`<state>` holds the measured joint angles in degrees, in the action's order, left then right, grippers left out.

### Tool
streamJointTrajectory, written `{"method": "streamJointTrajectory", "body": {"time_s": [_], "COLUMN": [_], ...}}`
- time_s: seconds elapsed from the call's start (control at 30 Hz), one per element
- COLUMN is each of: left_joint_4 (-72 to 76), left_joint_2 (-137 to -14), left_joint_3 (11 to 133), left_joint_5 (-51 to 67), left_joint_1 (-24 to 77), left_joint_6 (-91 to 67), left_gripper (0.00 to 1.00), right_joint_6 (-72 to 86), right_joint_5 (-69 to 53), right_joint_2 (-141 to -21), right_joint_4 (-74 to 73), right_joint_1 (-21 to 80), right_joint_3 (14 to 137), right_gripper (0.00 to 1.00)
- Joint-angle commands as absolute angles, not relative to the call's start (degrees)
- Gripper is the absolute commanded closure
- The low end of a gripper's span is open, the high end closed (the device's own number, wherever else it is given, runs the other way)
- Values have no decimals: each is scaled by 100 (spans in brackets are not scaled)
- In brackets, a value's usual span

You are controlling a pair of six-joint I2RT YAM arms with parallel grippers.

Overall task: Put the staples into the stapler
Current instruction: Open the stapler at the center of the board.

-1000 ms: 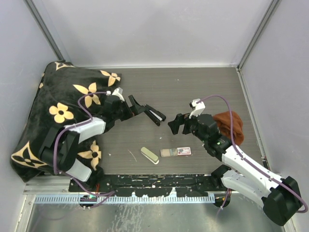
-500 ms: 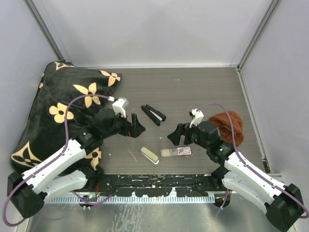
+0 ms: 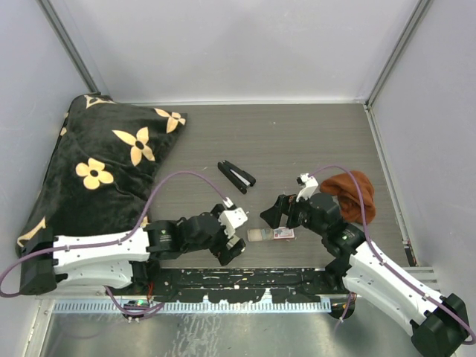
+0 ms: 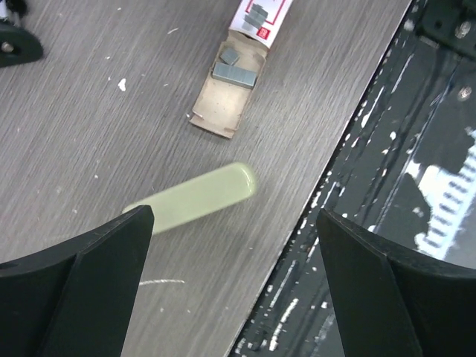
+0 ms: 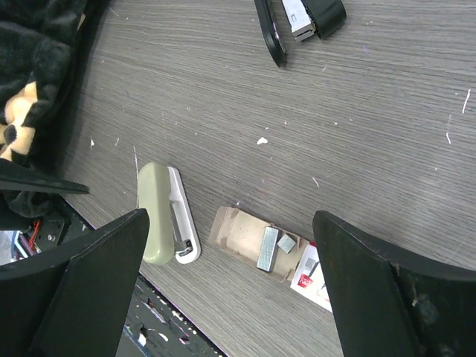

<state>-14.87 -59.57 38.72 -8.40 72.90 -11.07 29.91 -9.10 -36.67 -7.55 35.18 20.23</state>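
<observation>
White-shelled arms (image 3: 97, 250), black joints — purple cables (image 3: 186, 173) alongside — blocky black tool fingers (image 4: 74, 297).

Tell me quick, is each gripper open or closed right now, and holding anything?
Left gripper: open, holding nothing.
Right gripper: open, holding nothing.

Dark wood-grain table (image 3: 312, 134), flecked with white. At nine o'clock, spread over its edge, black flowered blanket (image 3: 97, 163). Near the middle, black stapler (image 3: 236, 176), lying open. At three o'clock, crumpled rust-brown cloth (image 3: 353, 192). Toward six o'clock, red-and-white box (image 3: 281, 233) with brown tray pulled out, staples (image 5: 268, 248) in the tray. At its nine o'clock, near but apart, cream-green oblong (image 4: 197, 197).
</observation>
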Motion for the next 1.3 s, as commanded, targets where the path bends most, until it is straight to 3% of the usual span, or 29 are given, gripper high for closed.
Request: {"method": "streamJointTrajectory", "body": {"time_s": [0.0,0.2,0.6,0.9,1.03,1.27], "left_joint_4": [-356,560,938,1095,1186,834], "left_joint_2": [-6265,-6330,-7070,-7772,-7858,-7715], "left_joint_3": [3761,3212,3153,3281,3290,3400], "left_joint_5": [-312,52,602,477,335,522], "left_joint_1": [7288,7054,6645,6615,6610,6610], "left_joint_6": [248,1119,1432,1538,1509,1254], "left_gripper": [7,6,10,26,44,60], "right_joint_6": [3027,3014,3063,3067,3079,3067], "right_joint_5": [-956,-1045,-1019,-1001,-973,-938], "right_joint_2": [-3667,-3604,-3626,-3654,-3640,-3646], "right_joint_4": [-572,-531,-489,-484,-485,-497], "right_joint_1": [3537,3542,3541,3541,3537,3541], "right_joint_3": [2183,2240,2243,2241,2246,2239], "right_gripper": [2,2,2,2,2,2]}}
